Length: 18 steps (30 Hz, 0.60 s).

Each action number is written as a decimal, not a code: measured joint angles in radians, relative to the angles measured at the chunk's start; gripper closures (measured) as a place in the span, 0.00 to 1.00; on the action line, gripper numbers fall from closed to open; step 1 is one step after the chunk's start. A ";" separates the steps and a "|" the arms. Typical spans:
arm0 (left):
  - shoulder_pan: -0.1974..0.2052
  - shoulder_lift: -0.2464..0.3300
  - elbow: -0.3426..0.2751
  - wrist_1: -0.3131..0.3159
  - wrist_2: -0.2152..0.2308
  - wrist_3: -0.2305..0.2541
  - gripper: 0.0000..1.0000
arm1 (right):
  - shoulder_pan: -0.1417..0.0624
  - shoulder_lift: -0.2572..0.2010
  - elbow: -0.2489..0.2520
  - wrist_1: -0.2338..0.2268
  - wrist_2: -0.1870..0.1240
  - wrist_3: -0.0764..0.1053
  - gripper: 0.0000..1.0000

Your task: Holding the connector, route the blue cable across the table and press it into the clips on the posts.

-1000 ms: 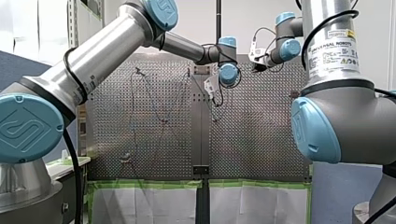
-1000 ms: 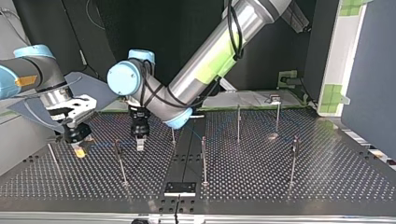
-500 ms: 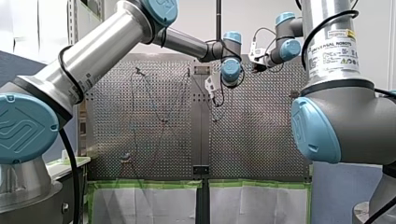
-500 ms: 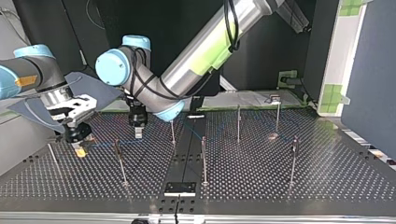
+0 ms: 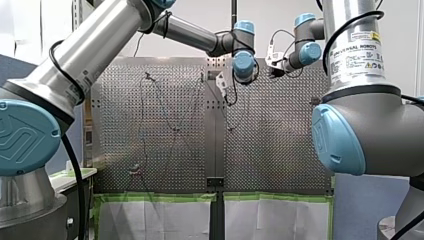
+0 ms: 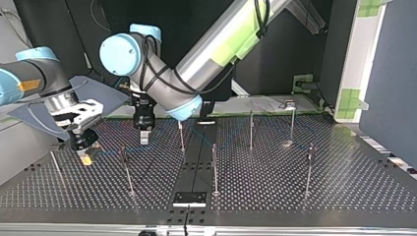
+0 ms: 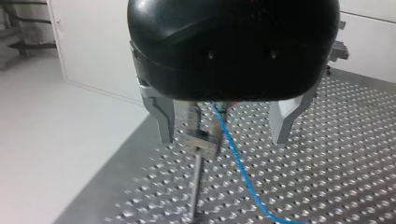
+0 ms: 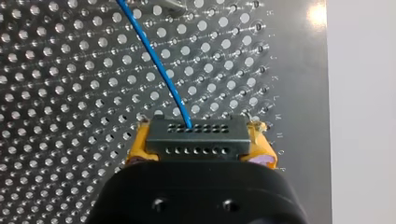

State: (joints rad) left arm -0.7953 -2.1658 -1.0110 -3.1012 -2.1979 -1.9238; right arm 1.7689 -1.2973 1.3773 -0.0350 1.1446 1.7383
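Since a second ago my left arm (image 6: 221,44) has carried the left gripper (image 6: 144,137) higher in the top view, while the right gripper (image 6: 84,158) has kept its place at that view's left. Over the perforated table (image 6: 275,196), the left gripper's metal fingers (image 7: 163,116) stand spread either side of a post (image 7: 196,186). Its clip (image 7: 201,139) sits between them, with the blue cable (image 7: 236,163) passing just beside it. The right gripper's yellow pads (image 8: 139,148) are pressed on the black connector (image 8: 196,137), and the cable leaves its top face.
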 joint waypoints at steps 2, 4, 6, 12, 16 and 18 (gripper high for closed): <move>0.002 0.015 -0.014 0.014 0.000 0.012 0.00 | 0.001 0.000 0.000 0.000 0.000 0.000 1.00; 0.007 0.032 -0.032 0.032 -0.003 0.022 0.00 | 0.002 0.000 0.000 0.001 0.000 0.000 1.00; 0.011 0.049 -0.048 0.048 -0.009 0.024 0.00 | 0.001 0.000 0.000 0.001 0.000 0.000 1.00; 0.017 0.094 -0.094 0.094 -0.016 0.022 0.00 | 0.000 0.000 0.000 0.001 0.000 0.000 1.00; 0.020 0.129 -0.129 0.129 -0.021 0.020 0.00 | -0.001 0.001 0.000 0.001 0.001 0.000 1.00; 0.019 0.150 -0.149 0.149 -0.021 0.020 0.00 | -0.002 0.001 0.000 0.000 0.001 0.000 1.00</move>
State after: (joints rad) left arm -0.7764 -2.0161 -1.1604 -2.9518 -2.2194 -1.9042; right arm 1.7670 -1.2964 1.3778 -0.0349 1.1458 1.7383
